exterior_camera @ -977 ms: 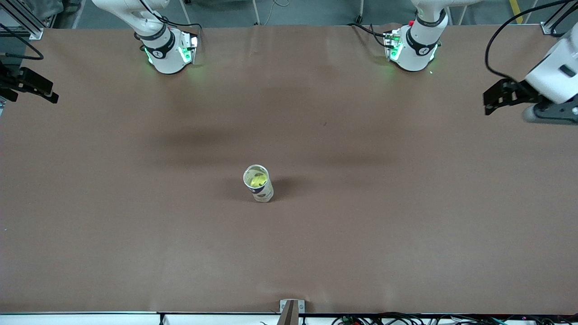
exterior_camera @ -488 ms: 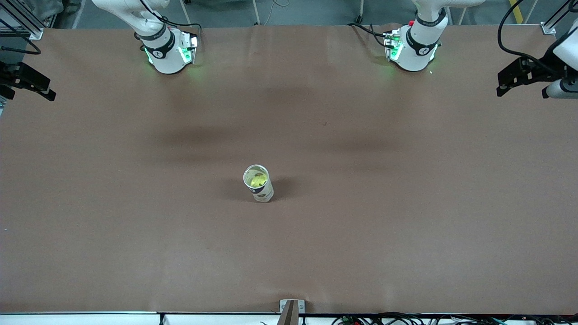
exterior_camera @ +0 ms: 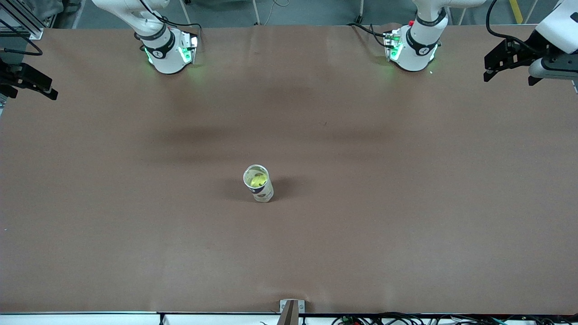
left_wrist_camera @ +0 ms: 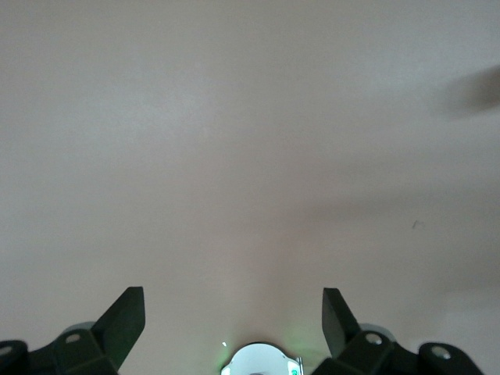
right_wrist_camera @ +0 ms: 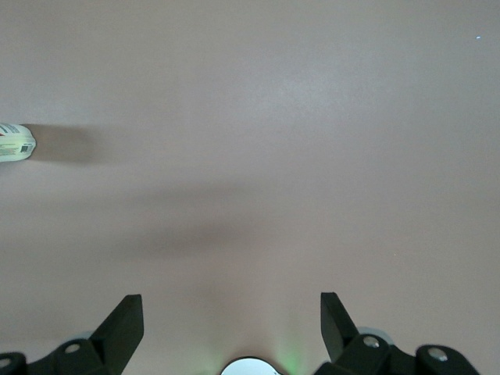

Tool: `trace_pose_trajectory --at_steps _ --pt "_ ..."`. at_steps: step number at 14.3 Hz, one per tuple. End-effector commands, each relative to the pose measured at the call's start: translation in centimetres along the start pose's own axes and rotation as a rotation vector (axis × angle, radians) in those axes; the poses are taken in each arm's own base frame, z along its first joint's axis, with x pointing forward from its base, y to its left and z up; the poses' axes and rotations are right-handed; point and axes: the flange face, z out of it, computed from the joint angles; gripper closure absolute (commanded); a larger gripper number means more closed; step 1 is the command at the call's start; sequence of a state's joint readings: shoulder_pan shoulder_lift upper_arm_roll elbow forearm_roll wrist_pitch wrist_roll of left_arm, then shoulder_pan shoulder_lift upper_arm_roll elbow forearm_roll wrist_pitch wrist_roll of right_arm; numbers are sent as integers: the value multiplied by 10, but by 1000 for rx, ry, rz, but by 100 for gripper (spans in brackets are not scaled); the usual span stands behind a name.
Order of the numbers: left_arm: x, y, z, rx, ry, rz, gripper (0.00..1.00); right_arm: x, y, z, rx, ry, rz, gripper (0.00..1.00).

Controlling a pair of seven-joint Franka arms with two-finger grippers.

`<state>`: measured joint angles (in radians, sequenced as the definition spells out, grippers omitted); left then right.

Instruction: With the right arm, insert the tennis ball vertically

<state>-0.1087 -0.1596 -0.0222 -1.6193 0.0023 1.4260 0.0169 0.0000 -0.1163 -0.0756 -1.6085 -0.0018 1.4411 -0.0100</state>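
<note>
the tennis ball (exterior_camera: 258, 181) sits inside the upright can (exterior_camera: 258, 184) near the middle of the table (exterior_camera: 406, 234), so the insertion looks done. over the last second the can and ball have not shifted, which suggests the drop settled cleanly. farther up, the right gripper (exterior_camera: 31, 81) hangs at the right arm's end of the table, barely moved, fingers (right_wrist_camera: 125, 324) spread wide and empty. the left gripper (exterior_camera: 508, 58) has risen and swung toward the bases at the left arm's end, fingers (left_wrist_camera: 125, 320) wide too; both arms seem to be retiring
</note>
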Motion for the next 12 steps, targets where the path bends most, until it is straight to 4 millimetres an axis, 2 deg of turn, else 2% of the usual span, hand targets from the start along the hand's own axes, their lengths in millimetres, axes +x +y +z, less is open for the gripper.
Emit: trace_pose_trajectory --at_steps 1,6,12 --pt "-2 0 0 -20 8 8 0 -5 2 0 8 4 12 0" --pt "0 -1 1 -19 8 -15 0 -5 -6 1 1 1 -3 0" --pt "15 -7 -5 -7 17 -21 0 -5 -11 -1 9 6 -15 0"
